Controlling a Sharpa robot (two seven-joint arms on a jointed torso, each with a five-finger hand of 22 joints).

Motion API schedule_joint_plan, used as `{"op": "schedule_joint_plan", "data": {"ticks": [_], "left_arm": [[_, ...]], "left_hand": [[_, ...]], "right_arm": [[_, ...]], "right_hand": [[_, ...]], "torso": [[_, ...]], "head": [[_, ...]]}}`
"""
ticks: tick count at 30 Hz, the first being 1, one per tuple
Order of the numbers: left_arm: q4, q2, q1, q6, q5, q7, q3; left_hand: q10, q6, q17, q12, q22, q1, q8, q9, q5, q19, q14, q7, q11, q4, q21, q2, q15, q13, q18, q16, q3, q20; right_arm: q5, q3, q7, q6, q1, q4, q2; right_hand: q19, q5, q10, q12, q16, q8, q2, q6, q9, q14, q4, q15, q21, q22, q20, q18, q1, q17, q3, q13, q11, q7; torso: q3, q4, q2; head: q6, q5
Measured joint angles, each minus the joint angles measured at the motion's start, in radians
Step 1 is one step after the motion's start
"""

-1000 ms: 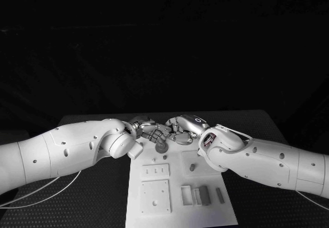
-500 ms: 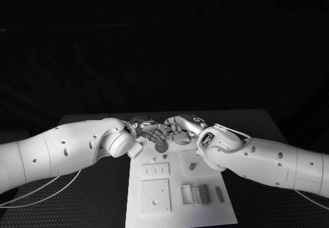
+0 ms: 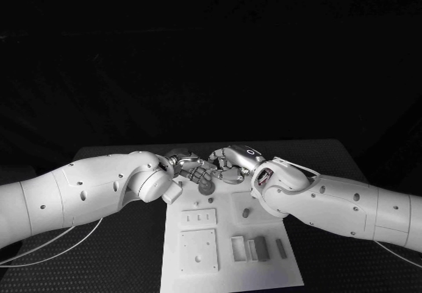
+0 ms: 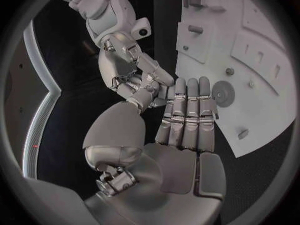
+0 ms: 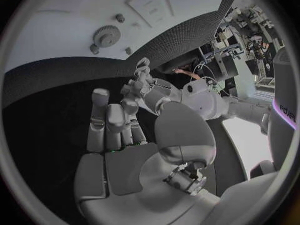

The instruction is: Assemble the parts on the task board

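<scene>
Head view: the flat white rectangular task board (image 3: 230,268) lies lengthwise in the middle of the black textured table (image 3: 325,159); both white arms reach inward and meet above the board's far end; the silver many-fingered left hand (image 3: 190,168) and the silver many-fingered right hand (image 3: 232,163) stand close together, fingertips towards each other, just above the round grey toothed gear part (image 3: 206,188) that lies on the board near its far edge; whether either hand touches the gear cannot be told from this view.

Left wrist view: the left hand (image 4: 181,135) holds its fingers straight and side by side, thumb set apart, with nothing visible in it; the right hand (image 4: 134,75) stands opposite with fingers curled towards the left fingertips, and whether it grasps anything cannot be told; the gear (image 4: 223,92) lies flat on the board (image 4: 262,30) just beside the left fingertips.

Right wrist view: the right hand (image 5: 122,130) shows a bent thumb and part-curled fingers; the gear (image 5: 107,35) lies on the board (image 5: 62,30), apart from both hands.

Other parts on the board in the head view: a small dark oval peg (image 3: 246,213) near the middle; two raised white plates, one (image 3: 199,220) with slots and one with round holes; a row of upright grey rectangular blocks (image 3: 257,249) at the near right.

No writing on the board or parts can be read.
</scene>
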State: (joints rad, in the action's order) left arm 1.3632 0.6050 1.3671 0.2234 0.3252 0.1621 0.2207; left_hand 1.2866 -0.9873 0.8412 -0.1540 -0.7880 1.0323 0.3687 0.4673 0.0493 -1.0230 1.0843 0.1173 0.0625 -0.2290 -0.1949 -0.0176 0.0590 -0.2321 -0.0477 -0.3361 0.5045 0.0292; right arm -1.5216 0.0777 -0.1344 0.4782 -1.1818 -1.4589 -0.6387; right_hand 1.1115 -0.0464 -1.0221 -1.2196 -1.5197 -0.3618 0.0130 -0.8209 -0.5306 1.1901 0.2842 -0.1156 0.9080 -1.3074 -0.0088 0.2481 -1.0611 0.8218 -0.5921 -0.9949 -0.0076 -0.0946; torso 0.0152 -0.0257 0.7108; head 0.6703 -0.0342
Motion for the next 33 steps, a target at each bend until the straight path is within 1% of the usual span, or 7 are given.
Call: {"op": "schedule_joint_plan", "data": {"ticks": [7, 13, 20, 22, 25, 30, 33], "left_arm": [[-0.001, 0.001, 0.000, 0.003, 0.005, 0.001, 0.000], [-0.002, 0.001, 0.000, 0.002, 0.004, 0.002, 0.000], [-0.003, 0.000, 0.000, 0.001, -0.004, 0.007, 0.000], [-0.003, 0.000, 0.000, 0.000, -0.006, 0.009, 0.000], [-0.003, 0.000, 0.000, 0.000, -0.009, 0.012, 0.000], [-0.003, 0.000, 0.000, -0.001, -0.013, 0.016, 0.000], [-0.004, 0.000, 0.000, -0.001, -0.015, 0.018, 0.000]], "left_hand": [[0.011, -0.016, 0.020, -0.005, -0.006, 0.013, -0.001, 0.001, -0.001, -0.003, 0.007, -0.011, -0.004, -0.005, -0.007, 0.012, -0.007, -0.012, 0.000, -0.007, 0.024, 0.003], [0.011, -0.019, 0.027, -0.005, -0.009, 0.005, -0.002, 0.001, -0.004, -0.003, 0.007, -0.008, -0.004, -0.002, -0.007, 0.022, -0.007, -0.015, 0.000, -0.008, 0.022, 0.003], [0.005, -0.010, 0.032, 0.001, -0.009, -0.071, -0.007, -0.003, -0.003, 0.003, 0.002, 0.002, 0.002, 0.033, 0.001, -0.025, -0.002, -0.017, 0.002, 0.003, -0.013, 0.009], [0.000, -0.006, 0.035, 0.007, -0.009, -0.099, -0.013, -0.006, -0.003, 0.013, -0.002, 0.006, 0.007, 0.045, 0.004, -0.032, 0.002, -0.018, 0.002, 0.008, -0.026, 0.009], [0.000, -0.004, 0.036, 0.009, -0.010, -0.110, -0.014, -0.006, -0.003, 0.014, -0.002, 0.008, 0.007, 0.047, 0.008, -0.037, 0.002, -0.020, 0.002, 0.013, -0.035, 0.009], [0.000, -0.004, 0.040, 0.009, -0.012, -0.119, -0.014, -0.007, -0.003, 0.014, -0.002, 0.008, 0.007, 0.047, 0.009, -0.029, 0.002, -0.023, 0.002, 0.015, -0.035, 0.009], [0.000, -0.004, 0.045, 0.009, -0.014, -0.100, -0.014, -0.007, -0.003, 0.014, -0.002, 0.008, 0.007, 0.037, 0.009, 0.000, 0.002, -0.027, 0.003, 0.019, -0.025, 0.009]], "right_arm": [[-0.001, 0.000, -0.001, -0.004, 0.000, 0.000, 0.001], [-0.001, 0.000, -0.003, -0.006, 0.000, -0.001, 0.002], [-0.001, 0.000, -0.004, -0.008, 0.000, -0.002, 0.003], [-0.001, 0.000, -0.004, -0.009, 0.000, -0.002, 0.004], [-0.001, 0.000, -0.004, -0.010, 0.000, -0.001, 0.005], [-0.002, 0.000, -0.004, -0.011, 0.000, -0.001, 0.005], [-0.002, 0.000, -0.004, -0.012, 0.000, -0.001, 0.006]], "right_hand": [[0.000, 0.000, 0.000, 0.000, 0.000, 0.002, 0.000, 0.000, 0.002, 0.000, 0.000, 0.000, 0.000, 0.000, 0.000, 0.002, 0.000, 0.000, 0.000, 0.000, 0.000, 0.000], [0.000, 0.000, 0.000, 0.000, 0.000, 0.002, 0.000, 0.000, 0.000, 0.000, 0.000, 0.001, 0.000, 0.000, 0.000, 0.003, 0.000, 0.000, 0.000, 0.000, 0.000, 0.000], [0.000, 0.000, 0.000, 0.000, 0.000, 0.002, 0.000, 0.000, -0.002, 0.000, 0.000, 0.001, 0.000, 0.000, 0.000, 0.003, 0.000, 0.000, 0.000, 0.000, 0.000, 0.000], [0.000, 0.000, 0.000, 0.000, 0.000, 0.002, 0.000, 0.000, -0.002, 0.001, 0.000, 0.000, 0.000, 0.000, 0.000, 0.003, 0.000, 0.000, 0.000, 0.000, 0.000, 0.000], [0.000, 0.000, -0.002, 0.000, 0.000, 0.002, 0.000, -0.003, -0.002, 0.003, 0.000, -0.003, 0.000, 0.000, 0.000, 0.003, 0.000, 0.000, 0.000, 0.000, -0.002, 0.003], [0.000, 0.000, -0.002, 0.000, 0.000, 0.002, 0.000, -0.004, -0.002, 0.001, 0.000, -0.005, 0.000, 0.000, 0.000, 0.003, 0.000, 0.000, 0.000, 0.000, -0.002, 0.003], [0.000, 0.000, -0.004, 0.000, 0.000, 0.002, 0.000, -0.004, -0.002, 0.001, 0.000, -0.005, 0.000, 0.000, 0.000, 0.003, 0.000, 0.000, 0.000, 0.001, -0.004, 0.004]], "torso": [[0.0000, -0.0003, 0.000], [0.0006, 0.0006, 0.000], [0.0011, 0.0010, 0.000], [0.0011, 0.0010, 0.000], [0.0010, 0.0008, 0.000], [0.0008, 0.0006, 0.000], [0.0007, 0.0004, 0.000]], "head": [[0.001, 0.002], [0.002, 0.004], [0.004, 0.004], [0.004, 0.003], [0.004, 0.003], [0.005, 0.002], [0.006, 0.002]]}}
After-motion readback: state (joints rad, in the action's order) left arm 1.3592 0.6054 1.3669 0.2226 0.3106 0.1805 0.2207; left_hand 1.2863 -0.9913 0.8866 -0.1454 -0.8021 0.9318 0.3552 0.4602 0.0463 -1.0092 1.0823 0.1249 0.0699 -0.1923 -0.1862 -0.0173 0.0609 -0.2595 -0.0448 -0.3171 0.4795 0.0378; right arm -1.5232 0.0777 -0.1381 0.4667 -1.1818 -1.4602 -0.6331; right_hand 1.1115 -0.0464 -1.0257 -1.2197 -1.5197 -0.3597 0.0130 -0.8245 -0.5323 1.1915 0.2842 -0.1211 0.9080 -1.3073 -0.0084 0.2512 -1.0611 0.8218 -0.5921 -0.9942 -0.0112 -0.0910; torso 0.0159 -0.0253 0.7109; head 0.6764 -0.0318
